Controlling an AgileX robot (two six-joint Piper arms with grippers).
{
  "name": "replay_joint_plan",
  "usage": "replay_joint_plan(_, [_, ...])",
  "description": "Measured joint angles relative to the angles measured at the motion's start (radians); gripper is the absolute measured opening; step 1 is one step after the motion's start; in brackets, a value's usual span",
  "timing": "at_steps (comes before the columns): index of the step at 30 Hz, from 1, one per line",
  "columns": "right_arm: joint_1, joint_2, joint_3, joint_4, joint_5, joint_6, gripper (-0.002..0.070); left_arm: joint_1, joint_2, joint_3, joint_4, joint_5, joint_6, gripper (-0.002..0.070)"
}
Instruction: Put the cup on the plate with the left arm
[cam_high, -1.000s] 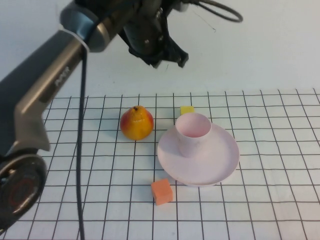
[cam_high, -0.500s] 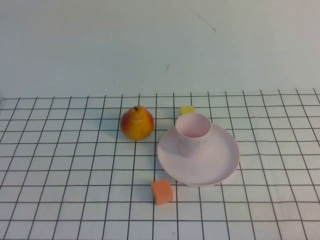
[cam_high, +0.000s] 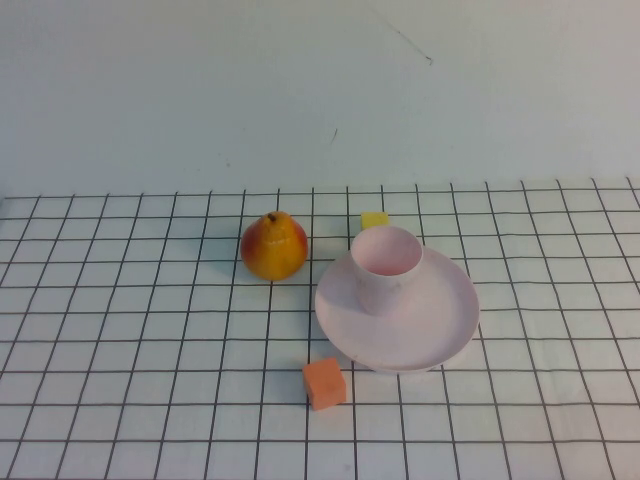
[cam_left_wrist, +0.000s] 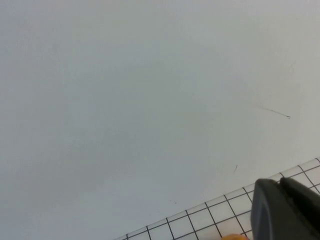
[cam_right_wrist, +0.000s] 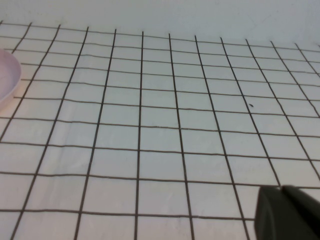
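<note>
Orange foam cube (cam_high: 324, 384) sits nearest on the desk (cam_high: 120, 400), a white surface ruled with a black grid. It lies just off the near-left edge of the plate, not touching it.

Pink plate (cam_high: 430, 325), round and shallow with a raised rim, lies behind the cube and a little to its right. Its rim also shows at the border of the right wrist view (cam_right_wrist: 7, 80).

Pink cup (cam_high: 386, 266) stands upright on the plate, mouth up, toward the plate's far-left part. Nothing is holding it.

Pear (cam_high: 273, 246), red and yellow with its stem up, stands on the desk left of the cup, near the plate but apart from it.

Yellow block (cam_high: 374, 220), small, lies behind the cup, partly hidden by the cup's rim.

Pale wall (cam_high: 320, 90) rises behind the desk, with a few faint marks on it.

Neither arm shows in the high view. Left end effector (cam_left_wrist: 286, 209) appears only as a dark corner in its own wrist view, raised and facing the wall and the desk's far edge; it is pressed together. Right end effector (cam_right_wrist: 287, 212) is likewise a dark corner in its own view, low over bare grid to one side of the plate; it is pressed together too.
</note>
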Motion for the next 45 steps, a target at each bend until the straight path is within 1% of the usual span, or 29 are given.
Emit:
replay_joint_plan(6, [0.0, 0.0, 0.0, 0.0, 0.0, 0.0, -0.0002, 0.0, -0.006, 0.026, 0.002, 0.0, 0.013, -0.0001])
replay_joint_plan(9, [0.0, 0.0, 0.0, 0.0, 0.0, 0.0, -0.0002, 0.0, -0.049, 0.088, 0.005, -0.016, 0.024, -0.0001])
replay_joint_plan(11, [0.0, 0.0, 0.0, 0.0, 0.0, 0.0, -0.0002, 0.0, -0.098, 0.156, 0.005, -0.061, 0.024, -0.0001])
replay_joint_plan(15, [0.0, 0.0, 0.0, 0.0, 0.0, 0.0, -0.0002, 0.0, -0.233, 0.385, 0.005, -0.221, -0.033, -0.0001])
replay_joint_plan(19, [0.0, 0.0, 0.0, 0.0, 0.0, 0.0, -0.0002, 0.002, -0.39, 0.69, 0.008, -0.398, -0.065, -0.0001])
replay_joint_plan(23, [0.0, 0.0, 0.0, 0.0, 0.0, 0.0, -0.0002, 0.028, -0.547, 0.996, 0.01, -0.571, -0.118, -0.0001])
replay_joint_plan(27, [0.0, 0.0, 0.0, 0.0, 0.0, 0.0, -0.0002, 0.089, -0.72, 1.297, -0.005, -0.741, -0.191, -0.0002])
replay_joint_plan(30, [0.0, 0.0, 0.0, 0.0, 0.0, 0.0, -0.0002, 0.158, -0.864, 1.57, -0.037, -0.905, -0.242, -0.0002])
replay_joint_plan(35, [0.0, 0.0, 0.0, 0.0, 0.0, 0.0, -0.0002, 0.284, -1.118, 2.004, -0.056, -1.292, -0.279, -0.0002])
replay_joint_plan(38, [0.0, 0.0, 0.0, 0.0, 0.0, 0.0, -0.0002, 0.354, -1.251, 2.19, -0.056, -1.484, -0.281, -0.0002])
replay_joint_plan(42, [0.0, 0.0, 0.0, 0.0, 0.0, 0.0, -0.0002, 0.439, -1.379, 2.326, -0.056, -1.556, -0.302, -0.0002])
replay_joint_plan(45, [0.0, 0.0, 0.0, 0.0, 0.0, 0.0, -0.0002, 0.483, -1.446, 2.352, -0.056, -1.492, -0.336, -0.0002])
